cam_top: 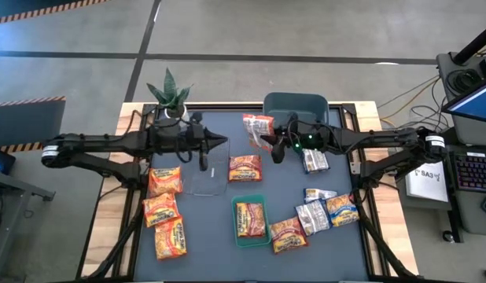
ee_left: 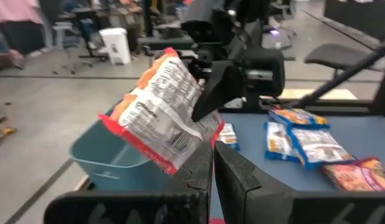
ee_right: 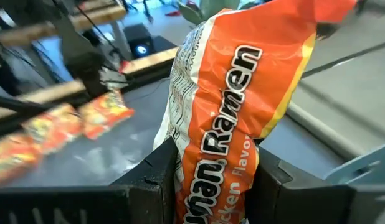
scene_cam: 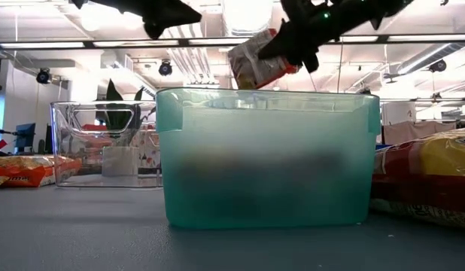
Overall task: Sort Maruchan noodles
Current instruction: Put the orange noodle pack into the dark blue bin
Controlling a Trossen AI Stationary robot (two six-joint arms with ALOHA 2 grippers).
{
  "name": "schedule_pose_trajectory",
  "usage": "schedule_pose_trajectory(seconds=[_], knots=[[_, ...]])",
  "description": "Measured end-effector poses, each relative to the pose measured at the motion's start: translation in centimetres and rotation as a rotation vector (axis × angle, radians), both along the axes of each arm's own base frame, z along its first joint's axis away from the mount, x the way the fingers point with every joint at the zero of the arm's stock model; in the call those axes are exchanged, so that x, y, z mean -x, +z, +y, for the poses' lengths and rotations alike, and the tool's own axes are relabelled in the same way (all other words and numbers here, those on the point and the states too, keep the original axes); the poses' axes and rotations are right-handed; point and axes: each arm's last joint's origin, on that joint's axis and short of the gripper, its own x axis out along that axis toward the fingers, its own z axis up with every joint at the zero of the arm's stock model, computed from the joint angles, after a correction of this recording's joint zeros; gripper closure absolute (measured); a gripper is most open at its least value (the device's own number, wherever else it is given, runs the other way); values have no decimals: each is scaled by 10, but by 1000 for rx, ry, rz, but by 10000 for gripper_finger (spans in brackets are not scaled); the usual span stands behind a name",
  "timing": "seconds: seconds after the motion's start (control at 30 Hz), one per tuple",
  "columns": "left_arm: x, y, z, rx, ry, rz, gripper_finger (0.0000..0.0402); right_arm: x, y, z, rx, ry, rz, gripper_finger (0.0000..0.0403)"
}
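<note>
— Saw what, past the left gripper (ee_left: 212, 163)?
— Saw its two dark fingers close together, nearly touching. Beyond them, saw the right gripper (ee_left: 208, 102) clamped on an orange-red ramen packet (ee_left: 160, 112), hung tilted, printed white back turned this way.
— And near the packet?
— Found a grey-blue bin (ee_left: 105, 160) at the table's edge, open, with the packet held up just beside it.
— Anything else on the table (ee_left: 304, 180)?
— Spotted blue and yellow packets (ee_left: 301, 138) lying flat well apart from the bin, with an orange-red one (ee_left: 361, 175) beside them.
</note>
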Motion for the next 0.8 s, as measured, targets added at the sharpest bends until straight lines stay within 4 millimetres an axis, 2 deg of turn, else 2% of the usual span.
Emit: schedule_pose_trajectory(seconds=[0.17,0.27,0.37,0.43,0.5,0.63,0.8], knots=[[16,-2,-1,7,38,-45,402,-5,11,-7,184,-148,196,282],[23,-4,-1,8,54,-55,402,-7,13,-12,325,-236,392,282],[26,-4,-2,12,60,-67,402,-6,3,-23,457,-274,664,282],[27,-5,-2,13,60,-65,402,-5,-6,-33,475,-247,798,282],[28,-7,-2,13,60,-61,402,-4,-15,-43,459,-230,898,282],[28,-11,-2,15,60,-51,402,0,-20,-67,357,-309,924,282],[27,-11,-2,20,61,-57,402,6,-6,-99,48,-385,785,282]])
